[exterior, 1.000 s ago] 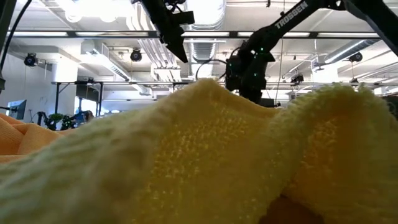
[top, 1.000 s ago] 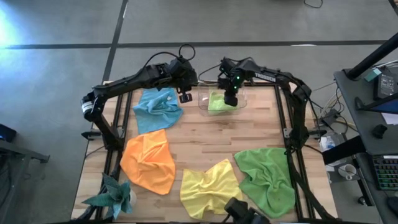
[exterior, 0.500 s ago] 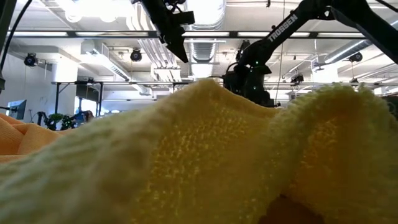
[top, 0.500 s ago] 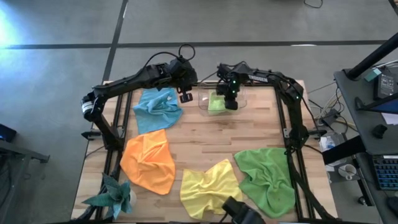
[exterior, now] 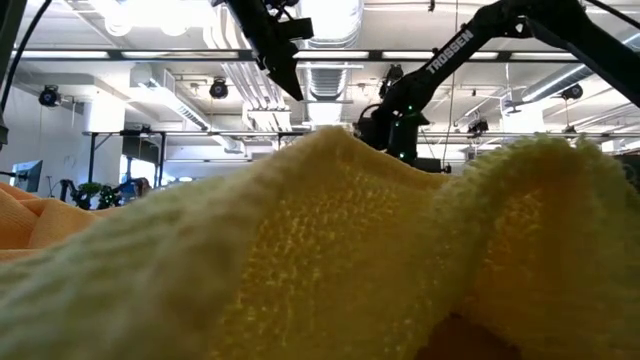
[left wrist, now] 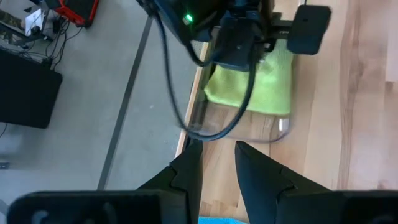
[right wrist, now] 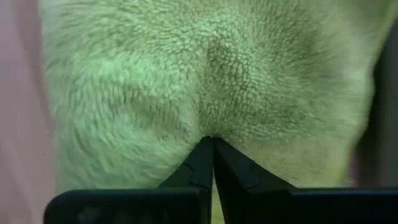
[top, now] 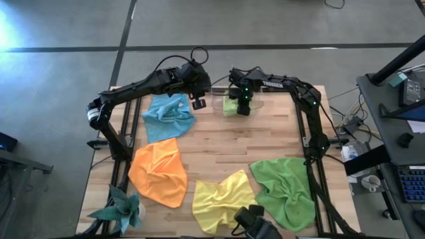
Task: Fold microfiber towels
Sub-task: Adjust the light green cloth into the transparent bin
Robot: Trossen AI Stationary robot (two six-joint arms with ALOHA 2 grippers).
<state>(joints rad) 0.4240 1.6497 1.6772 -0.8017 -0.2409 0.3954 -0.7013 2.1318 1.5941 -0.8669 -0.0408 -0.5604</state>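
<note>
The lime green towel [top: 230,106] lies folded in a clear tray [top: 216,103] at the table's far edge; it also shows in the left wrist view [left wrist: 261,81]. My right gripper [top: 240,106] stands on it with its fingers shut [right wrist: 212,142]. My left gripper [top: 198,101] hovers open [left wrist: 217,168] just left of the tray, over the blue towel's [top: 169,114] far corner. The orange [top: 158,171], yellow [top: 222,199] and darker green [top: 285,189] towels lie crumpled and spread on the table. The yellow towel fills the low view [exterior: 320,260]. My right gripper comes from above, pointing down, and its shut fingertips [right wrist: 205,155] meet the top face of the folded lime towel near its middle [right wrist: 211,127]. The cloth puckers into a small crease at the tips. The towel rests in the clear tray.
A teal spiky ornament [top: 123,209] sits at the near left corner. The middle of the wooden tabletop [top: 226,149] is bare between the towels. A dark object [top: 249,222] stands at the near edge.
My right gripper has gone a little toward the table's left and far edges, coming down onto the lime towel in the tray.
</note>
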